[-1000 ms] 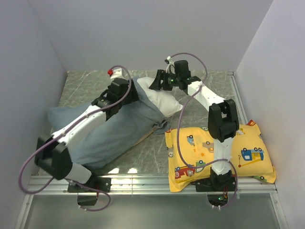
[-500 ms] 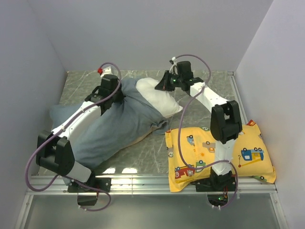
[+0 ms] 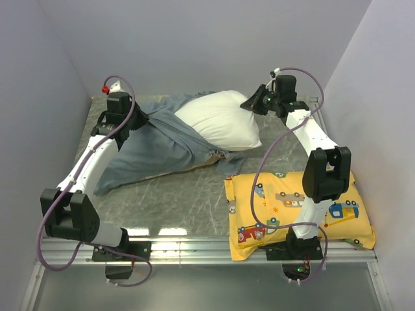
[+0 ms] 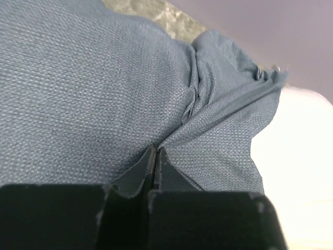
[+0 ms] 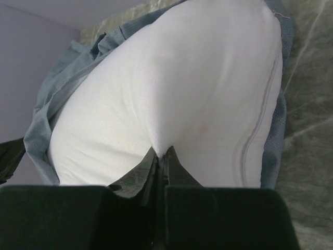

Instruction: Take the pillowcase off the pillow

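— Blue-grey pillowcase [image 3: 155, 139], location?
— Leftward of the pillow [image 3: 217, 120], partly off. My left gripper [image 4: 156, 152] is pinched tight on its cloth; my right gripper [image 5: 162, 152] clamps the pillow's opposite end.

Left gripper [image 3: 135, 120] has the pillowcase [image 3: 149, 150] pinched, fabric drawn taut from its tips. Right gripper [image 3: 250, 103] clamps the pillow [image 3: 219, 122] at its corner. Pillow bulges white between both grippers. Yellow pillow [image 3: 295, 207] lies closer to the robot than the right gripper.
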Controlling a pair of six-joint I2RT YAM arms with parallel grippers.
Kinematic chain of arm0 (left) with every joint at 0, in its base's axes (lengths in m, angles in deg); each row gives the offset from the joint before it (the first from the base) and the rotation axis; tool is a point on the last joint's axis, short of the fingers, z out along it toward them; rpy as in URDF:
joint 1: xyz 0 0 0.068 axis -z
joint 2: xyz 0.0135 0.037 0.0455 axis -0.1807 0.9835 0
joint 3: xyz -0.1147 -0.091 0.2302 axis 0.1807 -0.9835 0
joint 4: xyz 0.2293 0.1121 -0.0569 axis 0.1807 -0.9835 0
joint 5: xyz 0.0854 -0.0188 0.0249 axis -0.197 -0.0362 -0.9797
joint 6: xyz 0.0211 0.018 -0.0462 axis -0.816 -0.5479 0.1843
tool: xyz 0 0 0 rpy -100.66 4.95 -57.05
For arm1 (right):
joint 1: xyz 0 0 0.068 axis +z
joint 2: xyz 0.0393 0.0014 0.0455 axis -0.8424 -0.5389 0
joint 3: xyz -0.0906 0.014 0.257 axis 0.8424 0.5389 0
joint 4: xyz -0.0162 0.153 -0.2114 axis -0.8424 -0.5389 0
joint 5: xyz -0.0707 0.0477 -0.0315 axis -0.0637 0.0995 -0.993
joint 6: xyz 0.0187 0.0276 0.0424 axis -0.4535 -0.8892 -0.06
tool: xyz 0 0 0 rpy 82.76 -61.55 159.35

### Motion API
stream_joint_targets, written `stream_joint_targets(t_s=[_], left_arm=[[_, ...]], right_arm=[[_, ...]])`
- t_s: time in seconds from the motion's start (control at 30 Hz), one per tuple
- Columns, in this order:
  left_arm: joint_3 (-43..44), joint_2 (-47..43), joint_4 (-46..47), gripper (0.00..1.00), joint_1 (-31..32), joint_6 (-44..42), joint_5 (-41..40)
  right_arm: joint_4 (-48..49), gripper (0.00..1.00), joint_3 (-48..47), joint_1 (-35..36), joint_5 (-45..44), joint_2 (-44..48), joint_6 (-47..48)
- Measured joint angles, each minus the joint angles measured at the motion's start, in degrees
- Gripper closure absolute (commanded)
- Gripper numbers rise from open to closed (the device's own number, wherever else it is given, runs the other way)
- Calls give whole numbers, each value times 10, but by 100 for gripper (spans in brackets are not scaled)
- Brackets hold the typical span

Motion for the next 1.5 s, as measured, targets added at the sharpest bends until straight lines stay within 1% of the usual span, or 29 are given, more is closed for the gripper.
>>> stream_joint_targets(t_s=[0.1, 0.13, 0.17, 0.2, 0.23, 0.27, 0.3, 0.33, 0.37, 0.47, 0.6, 0.73, 0.8, 0.9, 1.0, 1.13, 1.23, 1.27, 1.3, 1.33, 1.4, 1.43, 1.47, 1.5], left_arm=[[-31, -12, 19, 99, 2, 0, 21], [-42, -14, 24, 98, 6, 0, 22], [-50, -15, 29, 90, 13, -1, 22], [-59, -16, 35, 84, 21, -3, 21], [-66, -16, 40, 74, 30, -5, 21], [-71, -16, 45, 55, 38, -6, 21], [-74, -16, 47, 47, 42, -9, 21], [-80, -20, 57, 41, 49, -9, 21], [-85, -24, 64, 33, 52, -8, 21], [-98, -51, 76, 27, 68, -13, 23], [-94, -84, 71, 25, 101, -25, 14], [-79, -100, 60, 24, 165, -31, -16], [-82, -107, 50, 23, 199, -30, -32], [-113, -127, 50, 22, 252, -19, -59], [-158, -136, 55, 21, 297, -2, -80], [-224, -115, 76, 19, 343, 25, -109], [-259, -78, 97, 21, 359, 42, -140], [-264, -67, 105, 25, 359, 44, -148], [-267, -51, 114, 27, 359, 46, -158], [-268, -36, 126, 30, 359, 49, -168], [-268, -6, 155, 50, 359, 53, -190], [-268, 5, 165, 73, 360, 55, -201], [-268, 13, 171, 84, 360, 59, -210], [-266, 20, 173, 92, 361, 57, -221]], right_arm=[[-11, 99, 0, 0, -4, 0, 5], [-15, 92, 0, 2, -11, 0, 9], [-20, 76, 0, 4, -19, 0, 15], [-26, 67, 0, 6, -28, 0, 19], [-33, 51, -1, 8, -38, 0, 28], [-39, 45, -2, 9, -51, 0, 35], [-44, 40, -2, 12, -64, 3, 47], [-48, 33, -2, 16, -80, 7, 57], [-50, 31, 0, 18, -93, 13, 64], [-51, 28, 24, 38, -137, 64, 90], [-38, 25, 79, 96, -197, 179, 118], [4, 24, 167, 176, -258, 288, 136], [17, 24, 208, 206, -280, 318, 140], [29, 23, 265, 228, -318, 328, 143], [30, 23, 301, 245, -359, 305, 145], [30, 22, 325, 280, -400, 275, 149], [33, 23, 327, 298, -436, 259, 149], [36, 23, 327, 300, -447, 254, 149], [39, 24, 326, 301, -457, 247, 149], [41, 28, 325, 301, -468, 239, 149], [41, 37, 320, 301, -486, 224, 149], [41, 54, 315, 302, -495, 215, 149], [39, 68, 307, 302, -502, 205, 153], [38, 80, 297, 303, -509, 195, 155]])
